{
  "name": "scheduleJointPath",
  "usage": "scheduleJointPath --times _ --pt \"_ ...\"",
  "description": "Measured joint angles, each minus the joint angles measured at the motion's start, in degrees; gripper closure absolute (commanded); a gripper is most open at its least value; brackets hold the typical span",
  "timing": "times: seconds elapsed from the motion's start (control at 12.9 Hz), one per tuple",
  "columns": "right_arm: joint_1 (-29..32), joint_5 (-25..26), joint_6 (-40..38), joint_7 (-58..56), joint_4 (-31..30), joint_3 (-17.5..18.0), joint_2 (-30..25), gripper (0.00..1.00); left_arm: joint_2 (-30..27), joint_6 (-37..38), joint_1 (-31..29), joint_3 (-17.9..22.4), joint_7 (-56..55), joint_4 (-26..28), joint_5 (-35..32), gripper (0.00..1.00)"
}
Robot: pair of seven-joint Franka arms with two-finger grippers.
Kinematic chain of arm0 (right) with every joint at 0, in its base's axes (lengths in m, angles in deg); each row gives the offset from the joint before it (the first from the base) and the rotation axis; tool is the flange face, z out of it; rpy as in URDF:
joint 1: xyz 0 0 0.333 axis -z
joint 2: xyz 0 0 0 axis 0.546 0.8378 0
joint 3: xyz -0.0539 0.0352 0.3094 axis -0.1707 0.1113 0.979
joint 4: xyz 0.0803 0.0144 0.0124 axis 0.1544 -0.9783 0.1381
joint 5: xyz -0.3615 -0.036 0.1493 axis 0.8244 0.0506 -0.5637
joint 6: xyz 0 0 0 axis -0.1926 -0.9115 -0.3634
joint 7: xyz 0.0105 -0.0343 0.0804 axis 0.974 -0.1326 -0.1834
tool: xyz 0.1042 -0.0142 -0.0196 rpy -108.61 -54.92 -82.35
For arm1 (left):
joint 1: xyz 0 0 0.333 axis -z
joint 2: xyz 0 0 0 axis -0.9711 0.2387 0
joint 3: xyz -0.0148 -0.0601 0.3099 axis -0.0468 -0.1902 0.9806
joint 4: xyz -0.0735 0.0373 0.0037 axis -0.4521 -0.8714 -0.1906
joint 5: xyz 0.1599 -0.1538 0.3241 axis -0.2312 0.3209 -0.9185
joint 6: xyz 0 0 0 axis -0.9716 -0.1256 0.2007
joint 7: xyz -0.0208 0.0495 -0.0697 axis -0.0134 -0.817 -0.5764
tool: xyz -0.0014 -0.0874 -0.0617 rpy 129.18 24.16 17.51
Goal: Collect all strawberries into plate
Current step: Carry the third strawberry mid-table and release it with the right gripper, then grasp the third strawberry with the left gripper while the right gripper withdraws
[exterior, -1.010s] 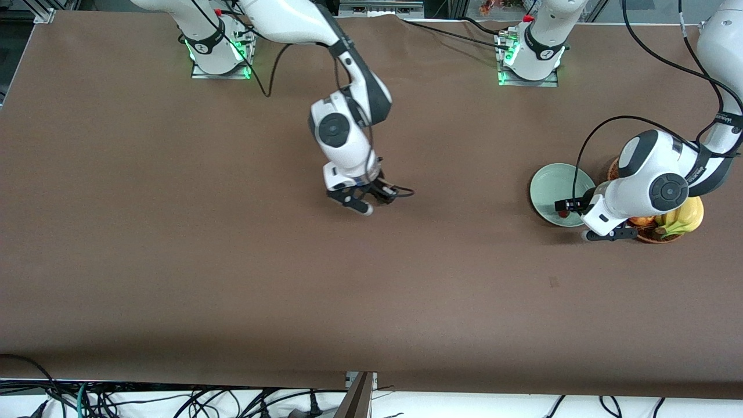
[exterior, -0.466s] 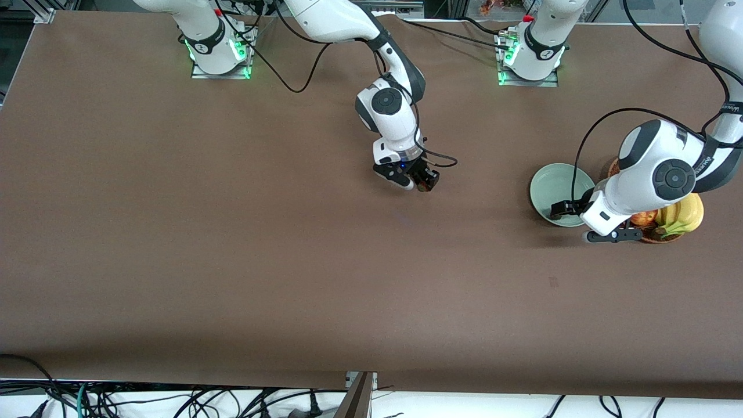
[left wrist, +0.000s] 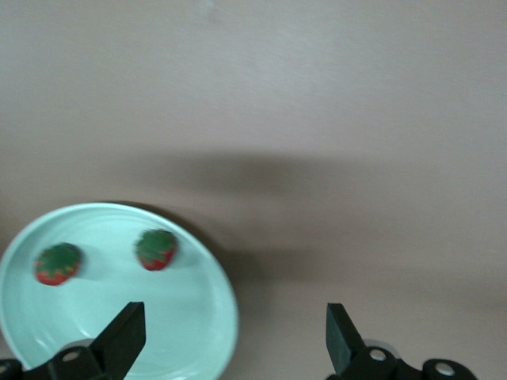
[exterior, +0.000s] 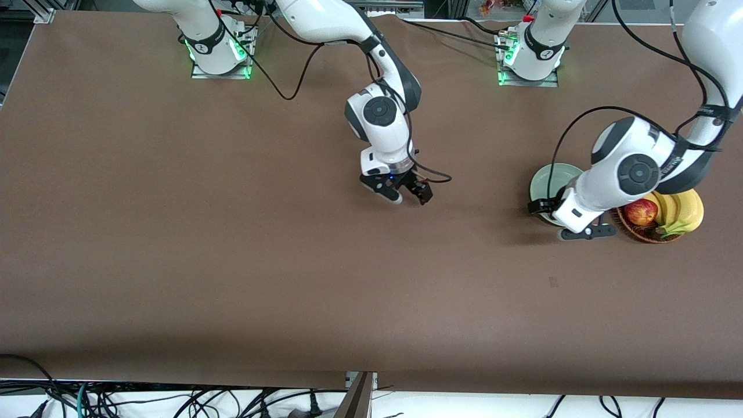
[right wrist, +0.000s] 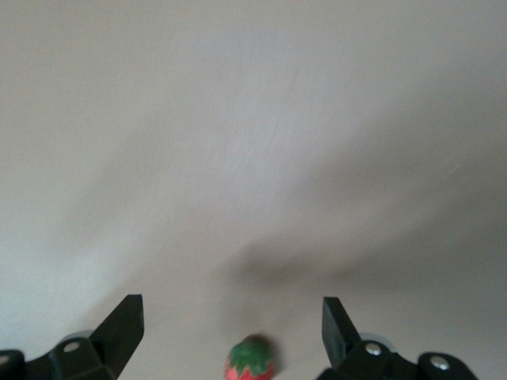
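The pale mint plate [left wrist: 32,332] holds two strawberries [left wrist: 58,264] [left wrist: 156,249], red with green tops. My left gripper [left wrist: 231,340] hangs open over the plate's rim, with nothing between its fingers. In the front view the plate [exterior: 548,177] is half hidden under my left gripper [exterior: 562,219], and its berries are covered. My right gripper [exterior: 409,198] is over the bare middle of the table, open. A third strawberry [right wrist: 250,360] shows between its spread fingers, touching neither. That berry is hidden in the front view.
A brown wicker basket [exterior: 633,232] with a red-yellow apple [exterior: 641,212] and bananas [exterior: 682,210] stands beside the plate at the left arm's end of the table. Black cables trail from both wrists.
My right gripper swung from mid-table toward the plate's end, then opened from shut, and the strawberry now sits free between its fingers. My left gripper slid across the plate toward the right arm's end.
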Motion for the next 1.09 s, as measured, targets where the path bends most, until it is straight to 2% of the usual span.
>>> scheduleJointPath --times 0.23,0.47,0.62,0.78,0.93,1.09 --pt "2.0 0.0 -16.7 -11.6 0.6 -6.9 -6.0 0.00 0.0 -0.5 5.1 -0.1 -7.3 0.1 0.0 0.00" --pt "2.4 0.0 -32.6 -22.6 0.6 -16.7 -11.4 0.00 0.6 -4.2 12.7 0.1 -16.8 0.3 0.0 0.00" --pt "2.6 0.0 -41.0 -31.4 0.3 -22.8 -14.9 0.00 1.0 -7.5 19.1 1.6 -22.0 0.3 0.0 0.00" --pt "2.9 0.0 -46.5 -37.1 -0.5 -27.1 -18.1 0.00 1.4 -10.9 26.6 5.4 -25.5 0.4 0.0 0.00" --pt "3.1 0.1 -50.6 -41.4 -1.5 -30.1 -20.9 0.00 1.7 -14.1 35.3 10.9 -28.7 0.4 0.0 0.00" --pt "5.8 2.7 -53.5 -43.6 -1.9 -29.9 -23.8 0.00 2.5 -16.5 41.4 15.0 -29.9 0.5 0.0 0.00"
